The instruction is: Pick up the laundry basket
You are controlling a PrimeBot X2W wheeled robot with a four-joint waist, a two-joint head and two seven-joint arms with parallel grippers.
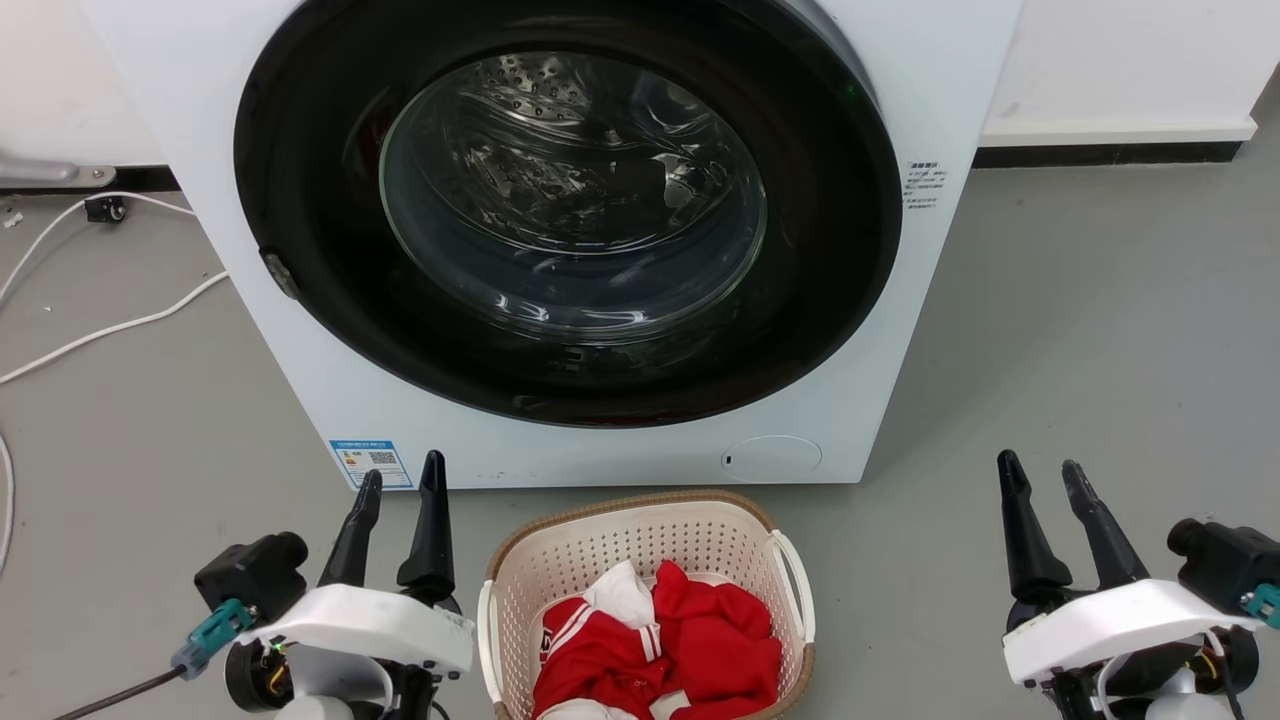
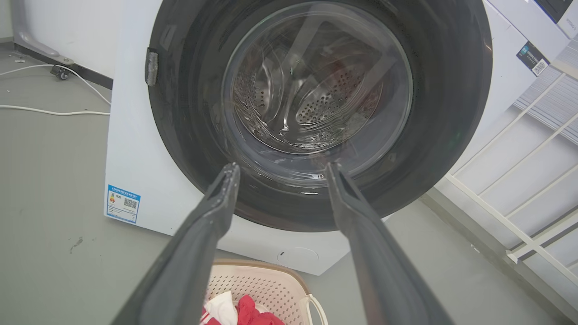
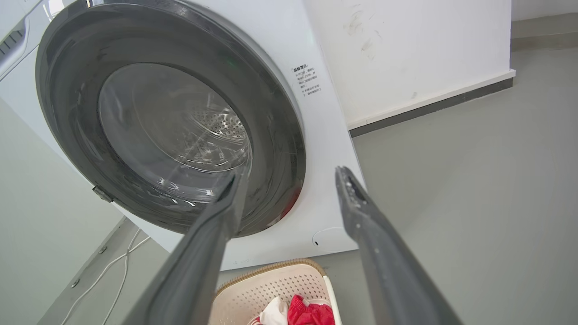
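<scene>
The laundry basket (image 1: 640,545), cream-white and perforated with a brown woven-look rim and white loop handles, sits on the floor in front of the washing machine, holding red and white clothes (image 1: 660,645). Its far end also appears as the laundry basket (image 2: 266,284) in the left wrist view and the laundry basket (image 3: 275,286) in the right wrist view. My left gripper (image 1: 403,478) stands open to the basket's left. Off to the basket's right is my right gripper (image 1: 1042,468), open as well. Neither touches the basket, and nothing is between the fingers.
A white front-loading washing machine (image 1: 590,230) with its round glass door shut stands just behind the basket. White cables (image 1: 110,325) lie on the grey floor at the left. A white rail frame (image 2: 519,180) stands to the machine's side.
</scene>
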